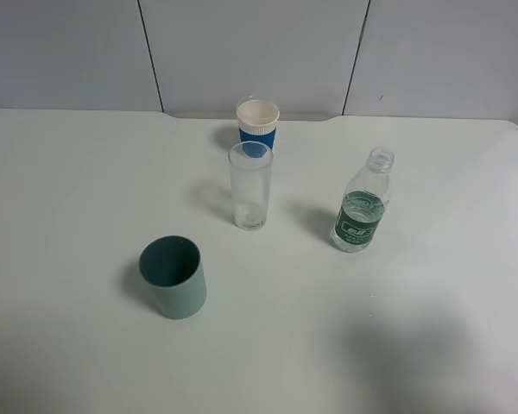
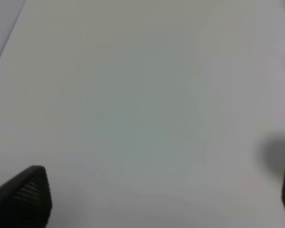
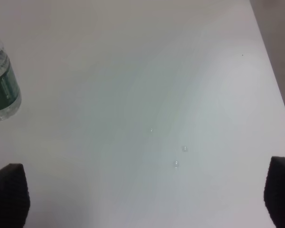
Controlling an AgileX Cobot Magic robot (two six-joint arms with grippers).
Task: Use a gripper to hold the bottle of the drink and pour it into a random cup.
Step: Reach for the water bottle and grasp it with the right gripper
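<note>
The bottle (image 1: 361, 203), clear plastic with a dark green label and no cap, stands upright on the white table right of centre. The cup (image 1: 250, 185), a tall clear glass tumbler, stands to its left near the middle. Neither arm shows in the exterior high view. In the right wrist view the bottle (image 3: 2, 90) sits at the frame's edge, far from my right gripper (image 3: 145, 199), whose fingers stand wide apart over bare table. My left gripper (image 2: 164, 194) is open too, with only bare tabletop between its fingertips.
A blue cup with a white rim (image 1: 258, 126) stands just behind the glass. A squat teal-green cup (image 1: 173, 277) stands at the front left. A few water droplets (image 3: 179, 156) lie on the table (image 1: 69, 198). The table's right edge (image 3: 270, 66) shows in the right wrist view.
</note>
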